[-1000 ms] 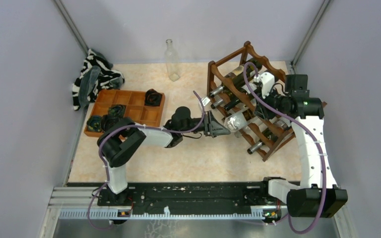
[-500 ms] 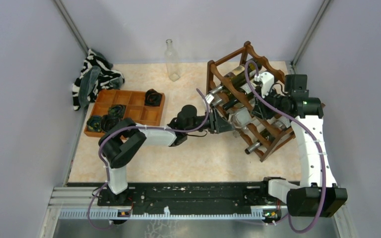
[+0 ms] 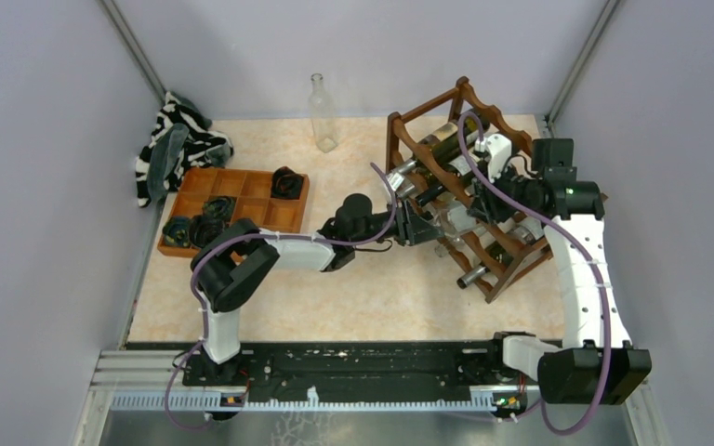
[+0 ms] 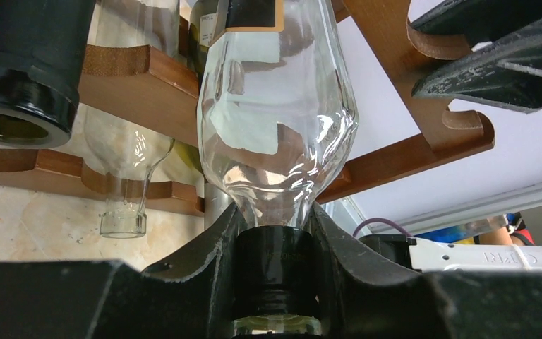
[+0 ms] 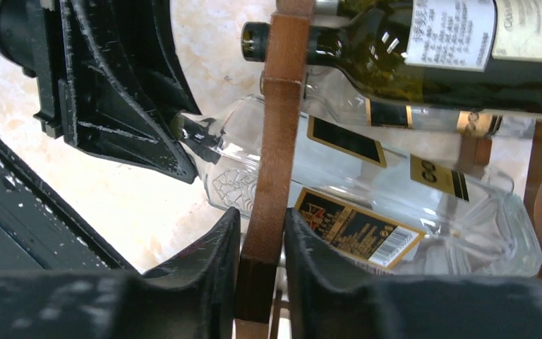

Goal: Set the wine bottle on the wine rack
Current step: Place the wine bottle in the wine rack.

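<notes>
The left gripper (image 4: pixel 276 244) is closed tight on the black-capped neck of the clear glass wine bottle (image 4: pixel 279 134), one finger pressed against each side of the cap. The bottle lies on its side with its body inside the dark reddish-brown wooden wine rack (image 3: pixel 400 149), and its shoulder and neck jut out of the rack's front. Whether it rests fully on the scalloped rails cannot be told. The right gripper (image 5: pixel 261 282) has its fingers on either side of a scalloped cross rail of the rack, just beside the bottle. A dark green glass bottle with a white label (image 5: pixel 423 49) lies in the rack just above it.
</notes>
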Motion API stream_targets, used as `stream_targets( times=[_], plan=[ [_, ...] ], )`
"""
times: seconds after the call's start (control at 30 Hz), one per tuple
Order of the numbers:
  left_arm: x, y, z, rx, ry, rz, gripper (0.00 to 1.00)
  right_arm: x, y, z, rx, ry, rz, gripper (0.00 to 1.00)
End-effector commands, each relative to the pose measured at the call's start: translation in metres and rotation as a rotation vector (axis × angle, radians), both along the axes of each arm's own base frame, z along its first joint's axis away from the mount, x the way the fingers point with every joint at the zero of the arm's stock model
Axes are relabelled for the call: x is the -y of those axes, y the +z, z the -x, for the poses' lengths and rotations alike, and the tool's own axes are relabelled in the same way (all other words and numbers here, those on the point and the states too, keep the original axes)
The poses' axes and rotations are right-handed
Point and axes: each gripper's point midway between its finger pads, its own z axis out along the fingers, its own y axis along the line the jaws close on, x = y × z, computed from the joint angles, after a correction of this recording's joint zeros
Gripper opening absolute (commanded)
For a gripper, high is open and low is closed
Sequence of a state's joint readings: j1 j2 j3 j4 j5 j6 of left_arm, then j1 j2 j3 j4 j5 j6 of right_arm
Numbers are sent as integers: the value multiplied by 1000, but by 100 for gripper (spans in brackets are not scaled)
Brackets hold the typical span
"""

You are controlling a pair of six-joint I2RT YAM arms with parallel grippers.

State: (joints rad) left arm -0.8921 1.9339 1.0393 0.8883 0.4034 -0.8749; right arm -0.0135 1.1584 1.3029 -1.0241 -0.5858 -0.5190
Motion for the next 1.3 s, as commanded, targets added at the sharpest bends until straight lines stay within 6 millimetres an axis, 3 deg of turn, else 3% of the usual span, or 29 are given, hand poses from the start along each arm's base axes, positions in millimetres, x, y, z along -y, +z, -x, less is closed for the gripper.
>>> stream_targets(
  times=[0.0,0.07,0.17,0.2,0.37,0.5,0.67,0.8,0.93,1.03,1.1,1.17,1.27],
  plan=[
    [-1,49,-9,112,45,158,0,-55,25,11,53,247,-200,45],
    [-2,50,-9,112,51,164,0,-57,33,11,70,255,-209,67],
    [0,52,-9,124,64,166,0,-57,51,9,98,254,-216,86],
    [0,52,-9,127,68,164,0,-57,56,7,103,252,-220,98],
    [1,49,-10,132,92,157,0,-51,85,-1,144,224,-250,98],
    [3,48,-11,135,102,156,0,-28,101,-17,196,116,-230,99],
    [4,50,-13,140,113,163,0,34,101,-47,245,-139,-164,98],
    [6,52,-15,154,126,162,0,77,86,-53,233,-260,-131,98],
    [8,52,-17,167,141,162,0,100,69,-49,196,-330,-92,83],
    [9,53,-17,177,150,164,0,105,52,-45,153,-348,-73,50],
    [11,54,-17,187,158,162,0,111,44,-44,145,-368,-40,35],
    [12,55,-17,195,173,156,0,117,39,-43,145,-383,-5,22],
    [13,57,-19,202,196,157,0,124,27,-42,108,-387,35,12]
  ],
)
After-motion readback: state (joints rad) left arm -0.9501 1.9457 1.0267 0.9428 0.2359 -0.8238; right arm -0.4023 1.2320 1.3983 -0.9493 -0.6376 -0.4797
